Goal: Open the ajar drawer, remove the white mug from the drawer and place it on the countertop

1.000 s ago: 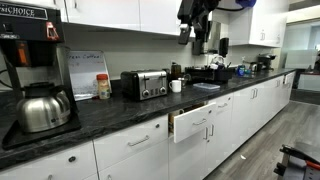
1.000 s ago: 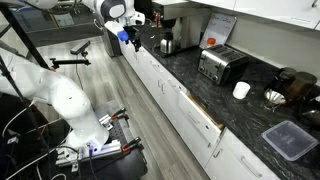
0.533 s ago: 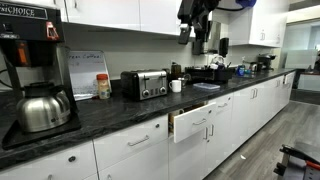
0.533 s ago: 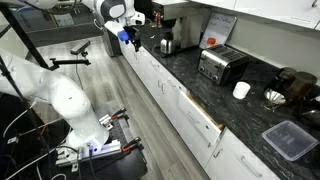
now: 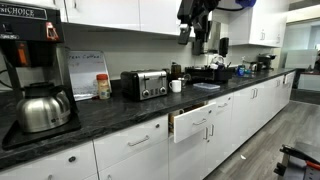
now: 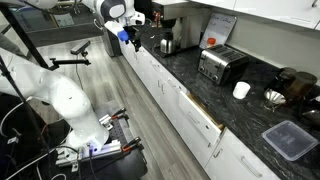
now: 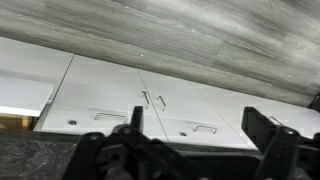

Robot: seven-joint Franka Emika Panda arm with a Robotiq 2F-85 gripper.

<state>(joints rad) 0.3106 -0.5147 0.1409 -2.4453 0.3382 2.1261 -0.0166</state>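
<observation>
The drawer [image 5: 197,120] stands ajar under the countertop [image 5: 100,112], its white front pushed out a little from the row; in both exterior views a strip of its inside [image 6: 204,117] is visible. The white mug in the drawer is hidden. A similar white mug [image 5: 176,86] stands on the countertop [image 6: 195,80] beside the toaster [image 6: 241,90]. My gripper [image 5: 186,34] hangs high above the counter, far from the drawer, open and empty [image 6: 128,40]. In the wrist view its fingers [image 7: 134,125] frame white cabinet fronts with nothing between them.
A coffee maker with a steel pot [image 5: 42,108] sits at one end of the counter, a silver toaster [image 5: 146,84] in the middle. A grey lidded container [image 6: 289,139] and dark appliances [image 6: 285,85] stand further along. The robot base and cables [image 6: 70,110] occupy the floor.
</observation>
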